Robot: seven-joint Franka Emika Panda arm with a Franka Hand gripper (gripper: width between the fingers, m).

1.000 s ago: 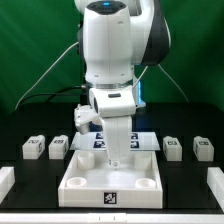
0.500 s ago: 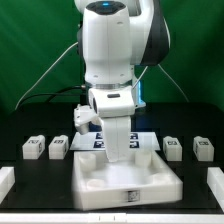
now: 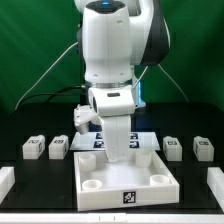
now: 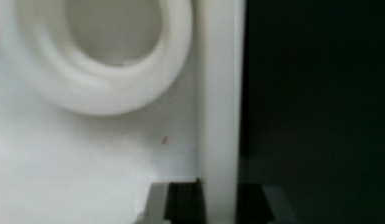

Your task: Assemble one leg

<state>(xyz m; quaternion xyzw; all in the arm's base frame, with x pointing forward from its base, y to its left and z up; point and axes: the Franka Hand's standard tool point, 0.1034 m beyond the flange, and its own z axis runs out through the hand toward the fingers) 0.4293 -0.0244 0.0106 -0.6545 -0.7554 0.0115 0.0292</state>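
The large white tray (image 3: 100, 196) with round corner sockets lies at the table's front. My gripper (image 3: 118, 152) reaches down onto its far rim. In the wrist view the raised rim (image 4: 219, 100) runs between my two dark fingers (image 4: 176, 205), and my gripper (image 4: 219, 205) is shut on it. One round socket (image 4: 104, 70) shows beside the rim. Small white tagged legs lie in a row behind the tray: two on the exterior view's left (image 3: 34, 148) (image 3: 58, 147) and two on its right (image 3: 172, 147) (image 3: 203, 149).
The marker board (image 3: 95, 141) lies behind the tray, partly hidden by my arm. White blocks sit at the front left (image 3: 5, 181) and front right (image 3: 215, 181) edges. A green curtain hangs behind.
The tray has slid toward the exterior view's right and turned slightly with my gripper on its rim. The legs have not moved.
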